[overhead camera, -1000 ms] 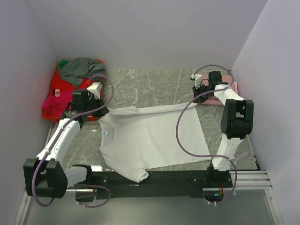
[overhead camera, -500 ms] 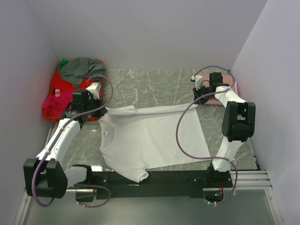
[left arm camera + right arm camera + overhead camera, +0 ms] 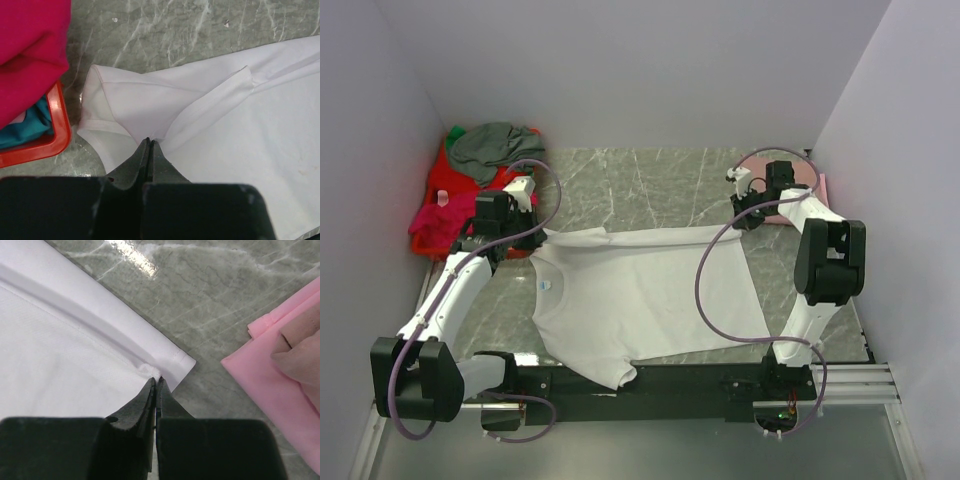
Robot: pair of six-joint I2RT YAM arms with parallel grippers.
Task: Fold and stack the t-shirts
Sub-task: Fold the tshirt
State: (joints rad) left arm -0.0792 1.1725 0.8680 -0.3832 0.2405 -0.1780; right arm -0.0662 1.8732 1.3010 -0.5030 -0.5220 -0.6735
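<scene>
The white t-shirt (image 3: 640, 295) lies spread on the marble table, neck label to the left. My left gripper (image 3: 525, 238) is shut on the shirt's far-left shoulder by the sleeve (image 3: 150, 141). My right gripper (image 3: 740, 222) is shut on the shirt's far-right hem corner (image 3: 156, 376). The far edge is stretched between them. A folded pale pink t-shirt (image 3: 790, 205) lies at the far right, also in the right wrist view (image 3: 285, 375). Grey (image 3: 495, 145) and magenta (image 3: 438, 215) t-shirts sit in the basket.
The red plastic basket (image 3: 425, 245) stands at the far left, its rim close to my left gripper (image 3: 47, 145). Grey walls close in the table on three sides. Bare marble (image 3: 650, 180) lies beyond the shirt.
My right gripper has moved slightly towards me with the hem corner, pulling the far edge straighter. The left arm has barely moved.
</scene>
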